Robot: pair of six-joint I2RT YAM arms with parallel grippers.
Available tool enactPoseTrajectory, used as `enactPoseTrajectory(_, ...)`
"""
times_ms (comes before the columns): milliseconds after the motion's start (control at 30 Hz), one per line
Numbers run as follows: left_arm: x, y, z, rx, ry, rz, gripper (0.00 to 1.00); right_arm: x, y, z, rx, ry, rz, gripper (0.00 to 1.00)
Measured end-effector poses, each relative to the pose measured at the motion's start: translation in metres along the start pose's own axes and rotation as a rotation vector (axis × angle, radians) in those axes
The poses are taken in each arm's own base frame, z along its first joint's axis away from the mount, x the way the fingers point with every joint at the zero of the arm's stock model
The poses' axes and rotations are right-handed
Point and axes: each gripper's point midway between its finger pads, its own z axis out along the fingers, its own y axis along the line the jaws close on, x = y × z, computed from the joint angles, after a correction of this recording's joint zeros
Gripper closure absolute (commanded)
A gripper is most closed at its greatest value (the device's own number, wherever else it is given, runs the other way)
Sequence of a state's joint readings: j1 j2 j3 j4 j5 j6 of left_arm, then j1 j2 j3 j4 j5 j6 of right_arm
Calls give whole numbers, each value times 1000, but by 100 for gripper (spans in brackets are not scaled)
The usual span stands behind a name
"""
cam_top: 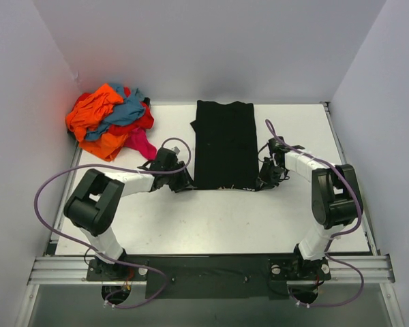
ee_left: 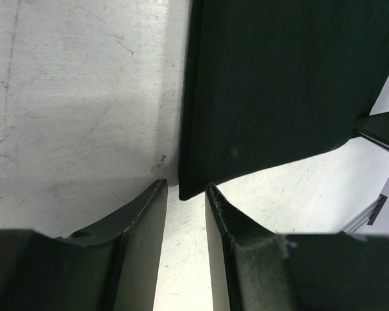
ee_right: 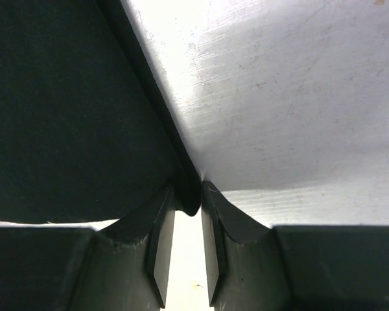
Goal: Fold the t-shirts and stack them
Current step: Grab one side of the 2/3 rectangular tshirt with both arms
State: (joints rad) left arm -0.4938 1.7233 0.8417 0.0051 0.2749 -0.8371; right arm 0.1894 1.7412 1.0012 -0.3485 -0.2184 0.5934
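Note:
A black t-shirt [cam_top: 223,143], folded into a long strip, lies flat on the middle of the table. My left gripper [cam_top: 184,180] is at its near left corner. In the left wrist view the shirt [ee_left: 279,84] ends in a corner that sits between the tips of the left gripper [ee_left: 185,188], whose jaws stand apart and do not clamp it. My right gripper [cam_top: 264,178] is at the near right corner. In the right wrist view the right gripper [ee_right: 188,191] has the corner of the shirt [ee_right: 65,110] between its tips but does not clamp it yet.
A pile of crumpled orange, blue, red and pink t-shirts [cam_top: 109,121] lies at the back left corner against the wall. White walls close in the table at the left, back and right. Bare table [cam_top: 211,225] lies between the shirt and the arm bases.

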Motion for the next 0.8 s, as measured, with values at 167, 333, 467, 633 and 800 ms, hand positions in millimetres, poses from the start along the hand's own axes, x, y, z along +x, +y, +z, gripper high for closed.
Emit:
enactPoseTrajectory(167, 0, -4, 3, 22, 6, -14, 60, 0, 2, 0, -11, 1, -1, 85)
enactPoseTrajectory(333, 2, -7, 9, 39, 13, -24, 95, 0, 4, 0, -19, 1, -4, 100)
enactPoseTrajectory(467, 4, -8, 13, 51, 25, -38, 100, 1, 6, 0, -22, 1, -13, 100)
enactPoseTrajectory(633, 4, -7, 11, 37, 19, -27, 100, 0, 4, -7, -20, -28, -20, 100)
enactPoseTrajectory(800, 10, -14, -12, 24, 3, 23, 100, 7, 6, -38, -65, -84, -42, 100)
